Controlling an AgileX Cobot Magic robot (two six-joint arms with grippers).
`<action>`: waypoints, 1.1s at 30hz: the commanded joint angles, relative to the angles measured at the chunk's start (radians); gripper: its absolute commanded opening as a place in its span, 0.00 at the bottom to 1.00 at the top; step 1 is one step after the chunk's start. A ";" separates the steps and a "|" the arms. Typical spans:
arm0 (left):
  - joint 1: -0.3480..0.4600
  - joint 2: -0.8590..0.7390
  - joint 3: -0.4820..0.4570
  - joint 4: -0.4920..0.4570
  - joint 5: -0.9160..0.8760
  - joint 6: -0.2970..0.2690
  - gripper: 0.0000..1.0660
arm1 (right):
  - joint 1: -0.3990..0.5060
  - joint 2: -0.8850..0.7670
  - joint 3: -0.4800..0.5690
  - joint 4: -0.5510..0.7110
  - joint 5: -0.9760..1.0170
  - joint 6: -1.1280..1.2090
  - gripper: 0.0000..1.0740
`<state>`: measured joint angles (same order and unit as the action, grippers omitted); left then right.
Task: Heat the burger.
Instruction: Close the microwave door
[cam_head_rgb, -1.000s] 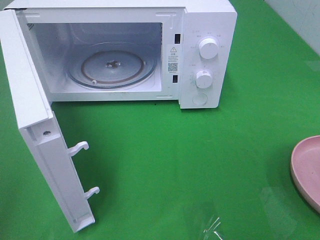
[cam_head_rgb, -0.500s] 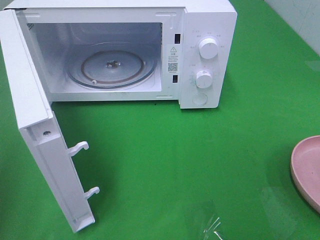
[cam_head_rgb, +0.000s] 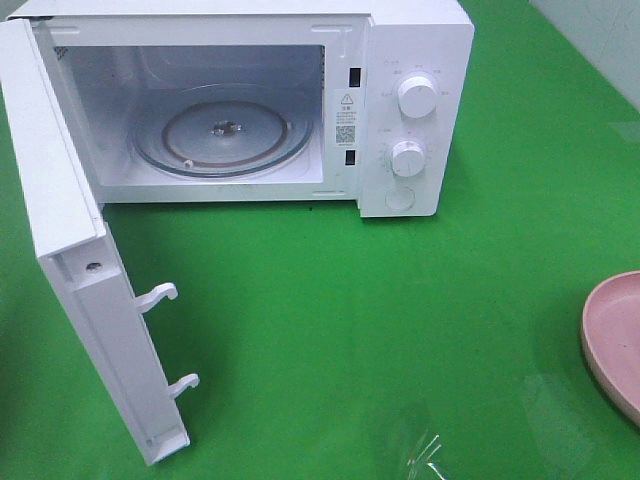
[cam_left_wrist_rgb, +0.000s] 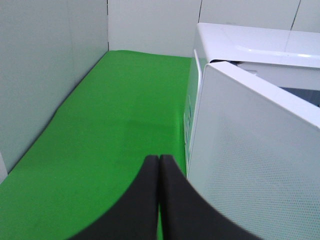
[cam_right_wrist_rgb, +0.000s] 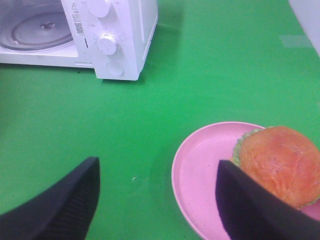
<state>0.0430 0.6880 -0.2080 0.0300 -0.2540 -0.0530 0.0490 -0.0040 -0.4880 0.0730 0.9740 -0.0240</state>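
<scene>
A: What takes up the most room?

B: The green table cover (cam_head_rgb: 400, 320); it runs under everything. On it, toward the back left in the high view, stands the white microwave (cam_head_rgb: 415, 30), and its door (cam_head_rgb: 70, 260) is swung wide open to the left, with two latch hooks sticking out of its inner edge.

A: Anything inside the oven?

B: Only the round glass turntable (cam_head_rgb: 222, 135) on the cavity floor. To the right of the cavity, the control panel carries two white knobs one above the other, with a round button below them.

A: And the burger?

B: The burger (cam_right_wrist_rgb: 280, 162) sits on the pink plate (cam_right_wrist_rgb: 200, 170), toward one side of it, with green lettuce peeking from under the golden-brown bun. The plate lies at the right edge of the high view, well apart from the microwave; only part of its rim shows there, and the burger itself is out of that frame.

A: The pincers?

B: The left gripper (cam_left_wrist_rgb: 159, 165) has its two dark fingers pressed together with nothing between them, just beside the outer face of the open door. The right gripper (cam_right_wrist_rgb: 157, 192) stands wide apart above the cover and plate, one finger overlapping the burger's near side in the wrist view; it holds nothing.
</scene>
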 joint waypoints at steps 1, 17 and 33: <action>0.001 0.109 0.006 0.058 -0.187 -0.005 0.00 | -0.004 -0.028 0.002 0.004 -0.016 -0.009 0.62; -0.002 0.502 0.001 0.429 -0.561 -0.108 0.00 | -0.004 -0.028 0.002 0.004 -0.016 -0.009 0.62; -0.166 0.692 -0.066 0.512 -0.570 -0.162 0.00 | -0.004 -0.027 0.002 0.004 -0.016 -0.009 0.62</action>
<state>-0.0790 1.3510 -0.2650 0.5870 -0.8130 -0.2280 0.0490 -0.0040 -0.4880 0.0730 0.9740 -0.0240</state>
